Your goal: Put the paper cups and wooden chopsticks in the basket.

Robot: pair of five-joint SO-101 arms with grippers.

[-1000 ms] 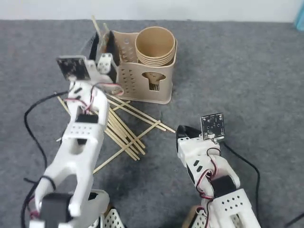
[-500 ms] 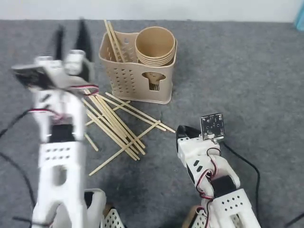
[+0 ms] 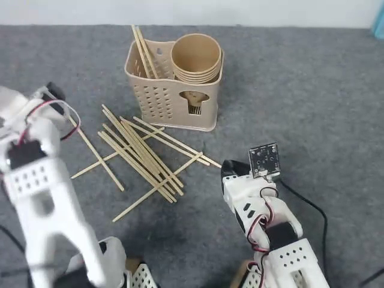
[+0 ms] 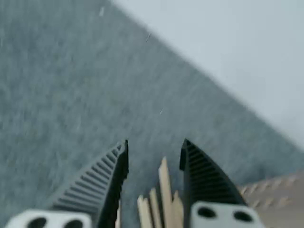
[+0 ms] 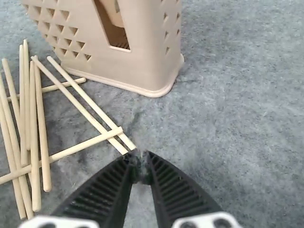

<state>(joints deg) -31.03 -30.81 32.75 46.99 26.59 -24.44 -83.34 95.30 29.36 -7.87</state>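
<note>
While the paper cups (image 3: 196,57) are sitting stacked in the far basket (image 3: 162,102), most wooden chopsticks (image 3: 141,157) are lying scattered near-left of it, so the left gripper (image 4: 155,143) is hanging spread, probably to collect them, and the right gripper (image 5: 139,159) is resting pressed together by their right ends.

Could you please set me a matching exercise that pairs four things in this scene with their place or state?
Things:
1. paper cups
2. loose chopsticks
3. right gripper
4. left gripper

Places or states:
A. fingers apart
B. stacked inside the basket
C. lying scattered on the carpet
D. fingers shut

Pairs: 1-B, 2-C, 3-D, 4-A.
</note>
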